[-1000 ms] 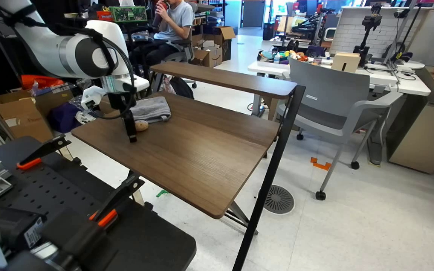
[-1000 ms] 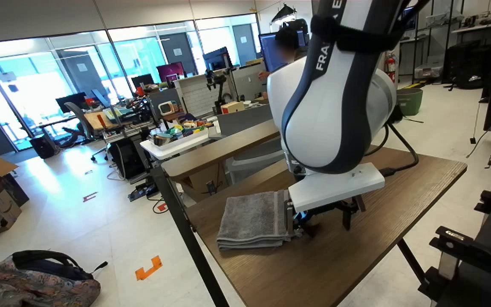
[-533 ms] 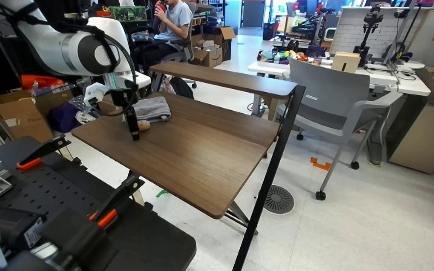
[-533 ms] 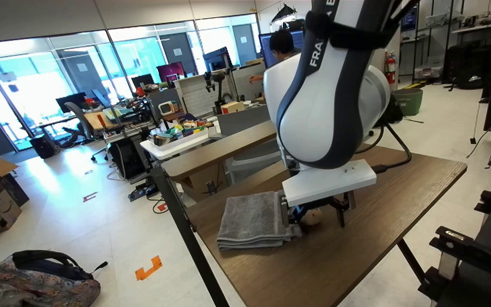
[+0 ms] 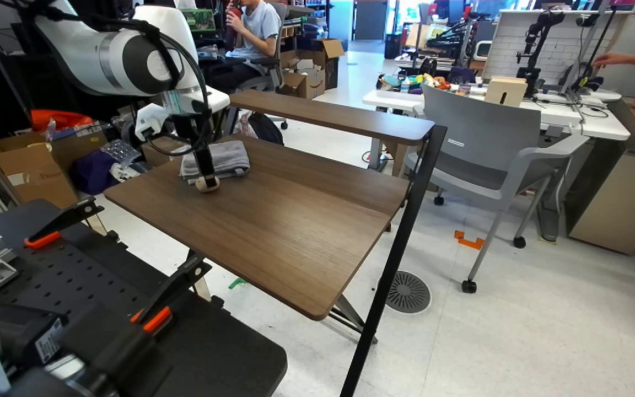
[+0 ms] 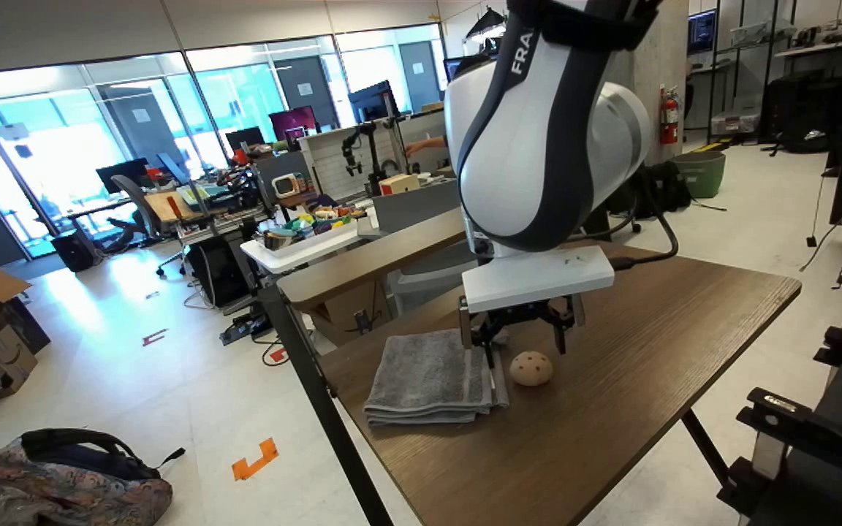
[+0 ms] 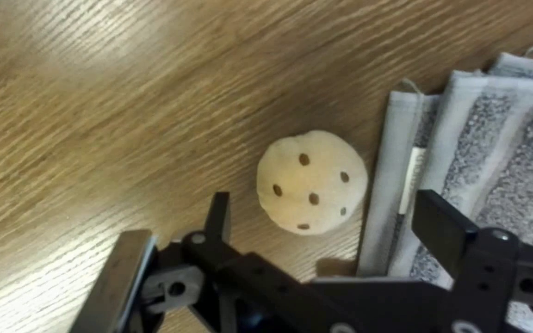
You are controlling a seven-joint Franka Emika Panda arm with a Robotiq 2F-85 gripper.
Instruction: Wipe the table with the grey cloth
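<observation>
Though not yet gripped, easy to spot: grey towel (image 6: 425, 372), folded flat in layers, lying close to an edge of the brown wood-grain table (image 6: 647, 387). Just beside it, on bare wood, tan round object (image 7: 310, 182) with dark spots. Hanging over them, Robotiq gripper (image 7: 324, 196), jaws spread wide, holding nothing. Key relation, per wrist view: towel off to the right, reaching under the fingertip (image 7: 441, 231) on that side; touching or just apart, cannot tell. Round object lined up in the gap between the fingers, a bit forward of the tips. Layered towel edge running steeply up the view, roughly across the closing line, so probably well set for a pinch. Judged stage: approach to the towel, wiping not begun. Next, likely needs a sideways shift toward the towel, then down; if closed right here, might nab the round object instead. Farther out, raised shelf (image 5: 328, 114) along the table's far side, grey chair (image 5: 483, 129) past it.
</observation>
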